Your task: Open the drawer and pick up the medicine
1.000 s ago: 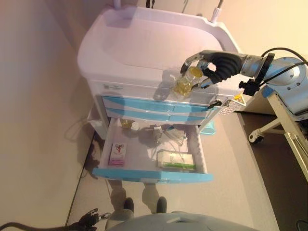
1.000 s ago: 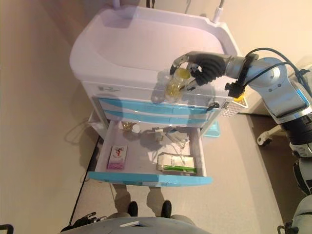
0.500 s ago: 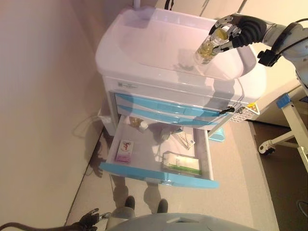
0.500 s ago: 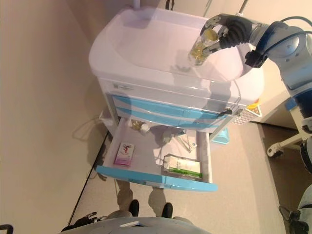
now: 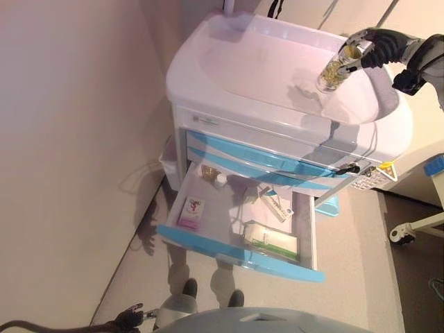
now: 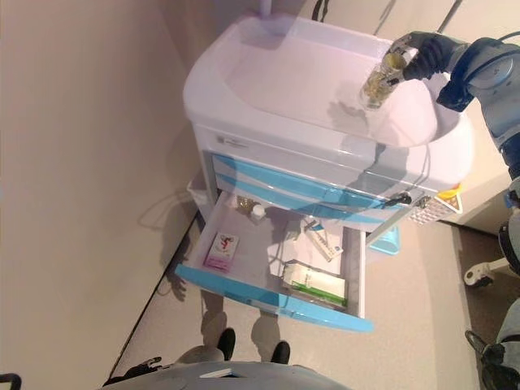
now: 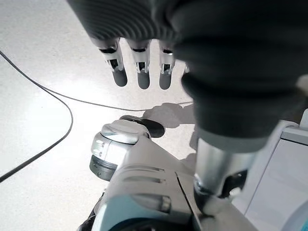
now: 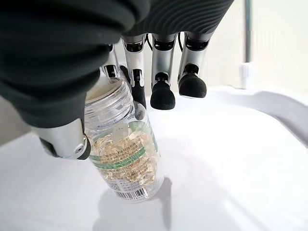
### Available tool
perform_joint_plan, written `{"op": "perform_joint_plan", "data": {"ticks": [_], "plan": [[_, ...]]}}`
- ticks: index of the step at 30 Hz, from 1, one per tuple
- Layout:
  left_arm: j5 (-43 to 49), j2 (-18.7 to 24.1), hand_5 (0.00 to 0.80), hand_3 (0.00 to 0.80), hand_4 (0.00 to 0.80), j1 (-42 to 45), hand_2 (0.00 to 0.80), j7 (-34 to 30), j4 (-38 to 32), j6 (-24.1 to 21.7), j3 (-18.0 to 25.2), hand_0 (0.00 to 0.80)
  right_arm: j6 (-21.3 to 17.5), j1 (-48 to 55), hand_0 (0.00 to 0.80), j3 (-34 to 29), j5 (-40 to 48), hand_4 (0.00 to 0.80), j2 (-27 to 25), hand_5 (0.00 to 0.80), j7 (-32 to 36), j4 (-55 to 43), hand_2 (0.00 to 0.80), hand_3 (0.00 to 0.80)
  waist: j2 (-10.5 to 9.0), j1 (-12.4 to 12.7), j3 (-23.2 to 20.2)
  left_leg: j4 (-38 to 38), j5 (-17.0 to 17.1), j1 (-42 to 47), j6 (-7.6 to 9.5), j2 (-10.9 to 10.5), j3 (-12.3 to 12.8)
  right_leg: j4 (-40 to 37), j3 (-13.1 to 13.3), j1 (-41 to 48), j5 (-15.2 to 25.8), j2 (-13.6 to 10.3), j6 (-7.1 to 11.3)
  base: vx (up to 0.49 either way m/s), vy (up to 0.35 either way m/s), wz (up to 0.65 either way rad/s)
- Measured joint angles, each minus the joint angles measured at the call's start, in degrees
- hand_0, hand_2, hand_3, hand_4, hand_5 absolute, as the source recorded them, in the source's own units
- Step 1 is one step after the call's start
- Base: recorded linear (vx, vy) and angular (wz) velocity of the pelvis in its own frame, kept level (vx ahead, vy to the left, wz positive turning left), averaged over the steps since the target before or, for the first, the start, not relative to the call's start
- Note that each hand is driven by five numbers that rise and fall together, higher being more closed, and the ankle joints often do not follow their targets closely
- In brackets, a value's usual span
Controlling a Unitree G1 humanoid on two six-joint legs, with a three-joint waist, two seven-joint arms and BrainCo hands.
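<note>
My right hand is shut on a clear medicine bottle of yellow capsules, thumb on one side and fingers on the other. In the right wrist view the bottle stands tilted, its base at or just above the cart's white top, near its right side. The bottom drawer with a blue front stands pulled open. My left hand hangs low over the floor, fingers straight, holding nothing.
The drawer holds a pink box, a green and white box, a slim white box and small bottles. A wall runs along the left. A white side basket hangs on the cart's right.
The camera has shifted. My right hand has carried the bottle from the cart's front edge, above the drawers, back over the right side of the top and slightly higher.
</note>
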Motion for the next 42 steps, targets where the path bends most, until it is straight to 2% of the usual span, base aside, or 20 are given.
{"op": "perform_joint_plan", "data": {"ticks": [4, 11, 15, 18, 25, 37, 38, 39, 40, 41, 42], "plan": [[-0.02, 0.01, 0.0, 0.0, 0.0, 0.01, 0.0, -0.01, 0.0, 0.0, -0.6, 0.0, -0.23, 0.0, 0.8, 0.0, -1.19, 0.8, 0.0, 0.8, -1.61, 3.03, 0.8, 0.8, 0.08, 0.46, 0.07, 0.0, 0.11, -0.24, 0.07, -0.19, -1.0, 0.0, -0.32, 0.03, -0.11, -0.1, -0.06, 0.013, 0.002, 0.09], [0.02, 0.1, 0.0, 0.0, 0.0, -0.13, 0.0, -0.54, -0.02, -0.01, -1.12, 0.0, -4.43, 0.01, 0.8, -0.33, -3.59, 0.8, 0.01, 0.8, -7.03, 6.74, 0.8, 0.8, 0.92, 1.35, 0.83, 0.0, 0.31, -0.68, 0.31, -0.7, -2.02, 0.0, -1.6, 0.08, -0.4, -0.69, 0.36, 0.007, 0.0, 0.09], [0.01, 0.31, 0.0, 0.0, 0.0, -0.11, 0.0, -1.13, -0.03, -0.02, -2.19, 0.0, -7.42, 0.07, 0.8, -0.38, -7.93, 0.8, 0.12, 0.8, -11.4, 7.02, 0.8, 0.8, 1.19, 1.91, 1.33, 0.01, 0.66, -0.75, 0.81, -0.77, -2.06, 0.0, -1.75, 0.07, -0.36, -0.75, 0.3, -0.021, 0.006, 0.05], [0.01, 0.32, 0.0, 0.0, 0.0, -0.22, 0.0, -1.16, -0.16, -0.03, -2.21, 0.0, -7.91, 0.08, 0.8, -0.38, -10.17, 0.8, 0.39, 0.8, -13.11, 6.26, 0.8, 0.8, 1.25, 1.91, 1.96, 0.01, 0.7, -0.75, 0.84, -0.78, -2.07, 0.0, -1.74, 0.07, -0.35, -0.75, 0.29, 0.0, 0.0, 0.0], [-0.01, 0.34, 0.0, 0.0, 0.0, -0.35, 0.0, -1.27, -1.19, -0.04, -2.21, 0.0, -7.62, 0.52, 0.8, -0.38, -11.29, 0.8, 0.51, 0.8, -12.59, 5.7, 0.8, 0.8, 1.33, 1.75, 2.64, 0.01, 0.74, -0.72, 0.84, -0.78, -2.07, 0.0, -1.73, 0.08, -0.35, -0.75, 0.29, 0.0, 0.0, 0.0], [-0.01, 0.41, 0.0, 0.0, 0.0, -0.7, 0.0, -1.71, -1.61, -0.06, -2.21, 0.0, -7.45, 1.22, 0.8, -3.18, -9.45, 0.8, 2.08, 0.8, -5.57, 8.94, 0.8, 0.8, 1.33, 1.78, 2.64, 0.01, 0.78, -0.58, 0.81, -0.77, -2.04, 0.0, -1.78, 0.26, -0.35, -0.78, 0.29, 0.0, 0.0, 0.0], [-0.01, 0.41, 0.0, 0.0, 0.0, -0.71, 0.0, -1.71, -1.61, -0.06, -2.21, 0.0, -7.45, 1.21, 0.74, -3.22, -9.42, 0.74, 2.08, 0.74, -5.48, 9.1, 0.74, 0.74, 1.33, 1.8, 2.64, 0.01, 0.78, -0.57, 0.81, -0.77, -2.04, 0.0, -1.79, 0.27, -0.35, -0.79, 0.29, 0.0, 0.0, 0.0], [-0.01, 0.42, 0.0, 0.0, 0.0, -0.71, 0.0, -1.71, -1.61, -0.06, -2.2, 0.0, -7.43, 1.21, 0.536, -3.22, -9.37, 0.536, 2.09, 0.536, -5.43, 9.29, 0.536, 0.536, 1.33, 1.84, 2.64, 0.01, 0.78, -0.55, 0.81, -0.77, -2.04, 0.0, -1.79, 0.29, -0.35, -0.79, 0.29, 0.0, 0.0, 0.0], [-0.01, 0.42, 0.0, 0.0, 0.0, -0.71, 0.0, -1.71, -1.61, -0.06, -2.21, 0.0, -7.33, 1.21, 0.245, -3.26, -9.32, 0.245, 2.09, 0.245, -5.37, 9.34, 0.245, 0.245, 1.33, 1.88, 2.64, 0.01, 0.78, -0.54, 0.81, -0.77, -2.04, 0.0, -1.79, 0.3, -0.35, -0.79, 0.29, 0.0, 0.0, 0.0], [-0.01, 0.43, 0.0, 0.0, 0.0, -0.72, 0.0, -1.74, -1.62, -0.06, -2.21, 0.0, -7.29, 1.21, 0.0, -3.33, -9.29, 0.0, 2.09, 0.0, -5.35, 9.42, 0.0, 0.0, 1.33, 1.92, 2.64, 0.01, 0.78, -0.53, 0.82, -0.77, -2.03, 0.0, -1.79, 0.31, -0.35, -0.79, 0.29, 0.0, 0.0, 0.0], [-0.01, 0.43, 0.0, 0.0, 0.0, -0.73, 0.0, -1.76, -1.62, -0.06, -2.21, 0.0, -7.28, 1.21, 0.0, -3.69, -9.28, 0.0, 2.09, 0.0, -5.2, 9.58, 0.0, 0.0, 1.33, 1.99, 2.64, 0.01, 0.79, -0.49, 0.82, -0.77, -2.03, 0.0, -1.8, 0.35, -0.35, -0.79, 0.29, 0.0, 0.0, 0.0]]}}
